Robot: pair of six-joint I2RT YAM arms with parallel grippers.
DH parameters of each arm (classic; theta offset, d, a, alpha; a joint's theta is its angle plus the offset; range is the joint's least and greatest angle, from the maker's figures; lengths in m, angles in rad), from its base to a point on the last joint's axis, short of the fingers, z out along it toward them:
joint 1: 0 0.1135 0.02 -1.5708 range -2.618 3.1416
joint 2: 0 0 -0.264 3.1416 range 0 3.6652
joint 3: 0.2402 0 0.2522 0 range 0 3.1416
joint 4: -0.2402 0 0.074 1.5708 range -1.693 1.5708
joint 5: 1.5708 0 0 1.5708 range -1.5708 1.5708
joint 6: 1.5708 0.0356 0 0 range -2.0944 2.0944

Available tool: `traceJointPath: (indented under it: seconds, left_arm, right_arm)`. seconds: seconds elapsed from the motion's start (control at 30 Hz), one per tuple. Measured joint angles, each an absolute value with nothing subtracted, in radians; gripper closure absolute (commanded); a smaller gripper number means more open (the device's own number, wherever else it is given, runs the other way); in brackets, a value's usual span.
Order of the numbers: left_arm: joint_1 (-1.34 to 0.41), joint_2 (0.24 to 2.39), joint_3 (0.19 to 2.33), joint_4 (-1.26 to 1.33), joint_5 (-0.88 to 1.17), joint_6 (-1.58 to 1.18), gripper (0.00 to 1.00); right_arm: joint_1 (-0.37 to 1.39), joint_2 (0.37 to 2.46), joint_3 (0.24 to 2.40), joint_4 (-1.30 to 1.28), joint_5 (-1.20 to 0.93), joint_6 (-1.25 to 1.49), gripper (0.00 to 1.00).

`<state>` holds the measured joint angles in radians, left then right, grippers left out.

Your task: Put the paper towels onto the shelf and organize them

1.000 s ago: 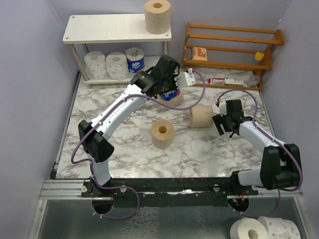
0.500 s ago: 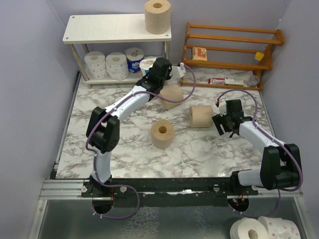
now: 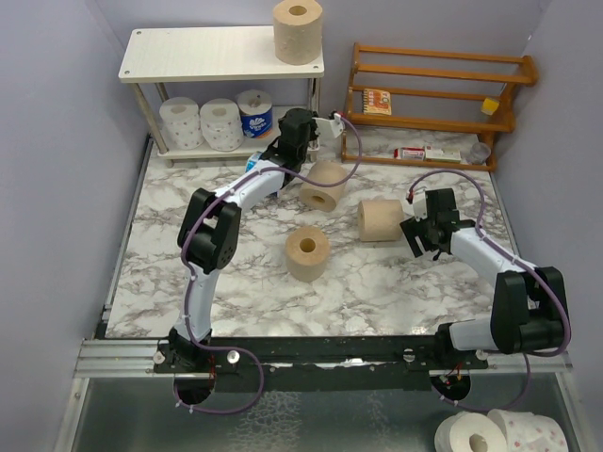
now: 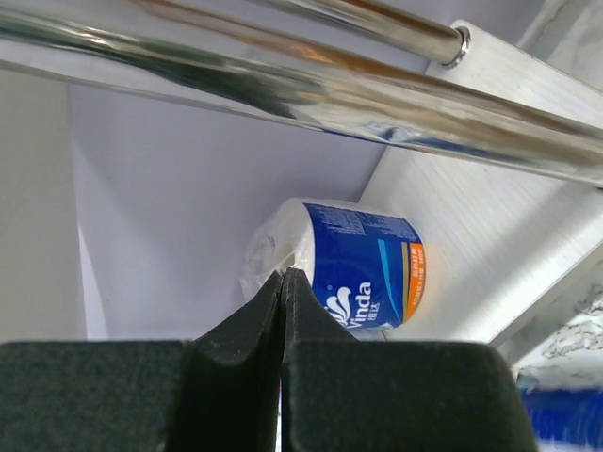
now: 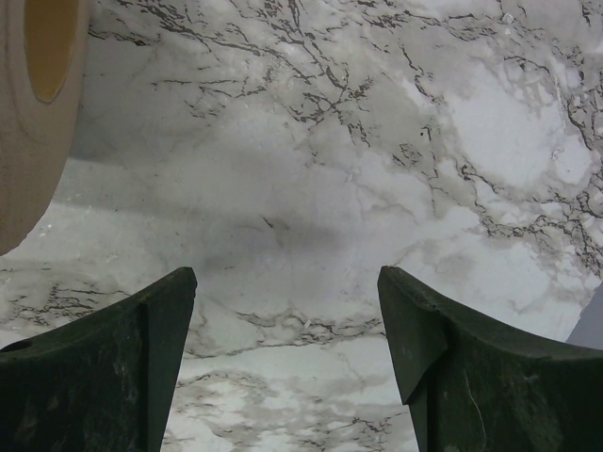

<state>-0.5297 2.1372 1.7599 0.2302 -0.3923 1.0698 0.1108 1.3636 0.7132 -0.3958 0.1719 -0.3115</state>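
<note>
The white two-tier shelf (image 3: 217, 52) stands at the back left. One tan roll (image 3: 298, 30) is on its top board. Two pink-dotted rolls (image 3: 200, 122) and a blue-wrapped roll (image 3: 254, 113) stand on the lower board. My left gripper (image 3: 275, 147) reaches in at the lower tier's right end. Its jaws are pressed together (image 4: 284, 275), holding nothing, the second blue roll mostly hidden beneath. The shelved blue roll (image 4: 363, 268) is just ahead. Three tan rolls (image 3: 323, 184) (image 3: 380, 219) (image 3: 307, 252) are on the marble table. My right gripper (image 3: 417, 238) (image 5: 285, 273) is open and empty beside one tan roll (image 5: 28, 113).
An orange-brown wooden rack (image 3: 433, 89) stands at the back right with a small box (image 3: 377, 101). A flat box (image 3: 424, 153) and a cup (image 3: 480, 151) lie before it. A silver shelf leg (image 4: 283, 85) crosses close above my left fingers. Two rolls (image 3: 490, 433) lie below the table.
My left arm has swung from the table's back middle leftward to the shelf's lower tier. The right arm has not moved.
</note>
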Motion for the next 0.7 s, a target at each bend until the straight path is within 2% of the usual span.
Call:
traceJointPath:
  seconds: [0.1, 0.23, 0.3, 0.4, 0.5, 0.7]
  left_arm:
    - [-0.525, 2.142, 1.760, 0.200, -0.392, 1.053, 1.00]
    - [-0.519, 2.141, 1.816, 0.020, -0.361, 0.927, 0.72]
    - [-0.504, 2.141, 1.893, -0.137, -0.286, 0.806, 0.62]
    - [-0.411, 2.132, 2.032, -0.360, -0.045, 0.577, 0.51]
    - [-0.260, 2.086, 2.039, -0.476, 0.252, 0.377, 0.44]
    - [0.041, 2.049, 1.914, -0.582, 0.744, 0.091, 0.44]
  right_arm:
    - [0.111, 1.365, 0.713, -0.396, 0.172, -0.311, 0.21]
    - [0.111, 1.367, 0.713, -0.396, 0.172, -0.311, 0.21]
    - [0.111, 1.372, 0.713, -0.396, 0.171, -0.312, 0.21]
    - [0.111, 1.383, 0.713, -0.397, 0.171, -0.312, 0.21]
    - [0.111, 1.396, 0.713, -0.397, 0.170, -0.313, 0.21]
    - [0.111, 1.411, 0.713, -0.399, 0.167, -0.318, 0.21]
